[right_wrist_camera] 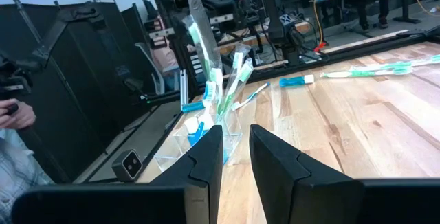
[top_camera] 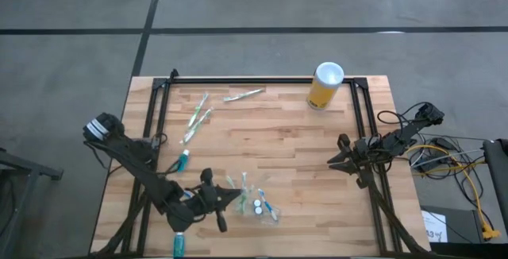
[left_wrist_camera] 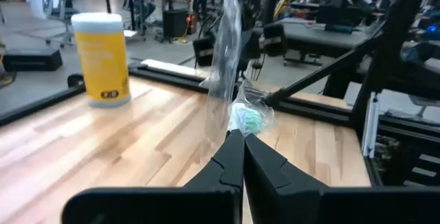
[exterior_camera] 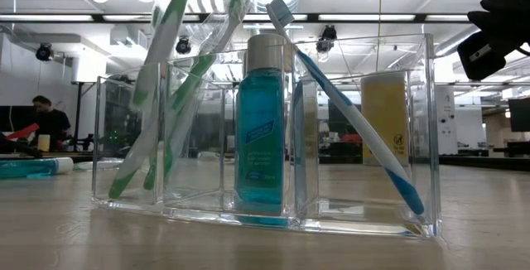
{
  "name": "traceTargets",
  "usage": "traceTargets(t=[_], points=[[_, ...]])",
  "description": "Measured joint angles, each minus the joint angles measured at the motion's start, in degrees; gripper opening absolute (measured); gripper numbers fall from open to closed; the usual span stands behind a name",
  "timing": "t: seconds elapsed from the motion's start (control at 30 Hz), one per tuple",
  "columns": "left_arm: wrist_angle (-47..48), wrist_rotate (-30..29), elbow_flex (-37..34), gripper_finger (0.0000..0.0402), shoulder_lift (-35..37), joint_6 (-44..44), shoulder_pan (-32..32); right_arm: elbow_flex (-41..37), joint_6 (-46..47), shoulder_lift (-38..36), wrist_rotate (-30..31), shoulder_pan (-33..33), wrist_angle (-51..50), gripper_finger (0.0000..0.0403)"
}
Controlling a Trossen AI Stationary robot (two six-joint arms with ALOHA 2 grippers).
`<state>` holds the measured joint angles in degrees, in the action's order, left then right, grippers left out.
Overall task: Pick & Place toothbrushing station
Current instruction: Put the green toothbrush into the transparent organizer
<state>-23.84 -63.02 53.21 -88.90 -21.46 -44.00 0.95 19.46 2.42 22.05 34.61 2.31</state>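
Overhead, the left gripper pinches a wrapped toothbrush beside the clear holder at six o'clock; the right gripper waits at three o'clock, fingers slightly apart. Level, the holder contains toothbrushes and a teal bottle.

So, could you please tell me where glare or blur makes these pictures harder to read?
Low view: ceiling lights flare behind the clear holder, washing out the toothbrush heads. Left wrist view: the wrapped toothbrush is smeared. High view: evenly lit, soft shadows.
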Motion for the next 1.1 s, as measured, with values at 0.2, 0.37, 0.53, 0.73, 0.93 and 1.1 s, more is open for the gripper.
traceTargets(t=[0.2,0.37,0.53,0.73,0.93,1.1], points=[[1.8,-0.2,-0.1,0.0006,-2.6,-6.4,-0.2,0.0,0.0,0.0,0.0,0.0,0.0,0.0078],[3.8,-1.0,-0.1,0.0006,-3.8,-10.2,-0.7,0.0,0.0,0.0,0.0,0.0,0.0,0.0083],[5.1,-1.1,-0.1,0.0006,-4.8,-13.2,-0.9,0.0,0.0,0.0,0.0,0.0,0.0,0.0082],[10.9,-1.1,-0.2,0.0009,-5.5,-22.2,-1.1,0.0,0.0,0.0,0.0,0.0,0.0,0.0072],[11.9,-1.0,-0.2,0.0018,-5.5,-23.9,-1.2,0.0,0.0,0.0,0.0,0.0,0.0,0.0069],[11.9,-1.0,-0.2,0.0048,-5.5,-23.8,-1.4,0.0,0.0,0.0,0.0,0.0,0.0,0.0076]])
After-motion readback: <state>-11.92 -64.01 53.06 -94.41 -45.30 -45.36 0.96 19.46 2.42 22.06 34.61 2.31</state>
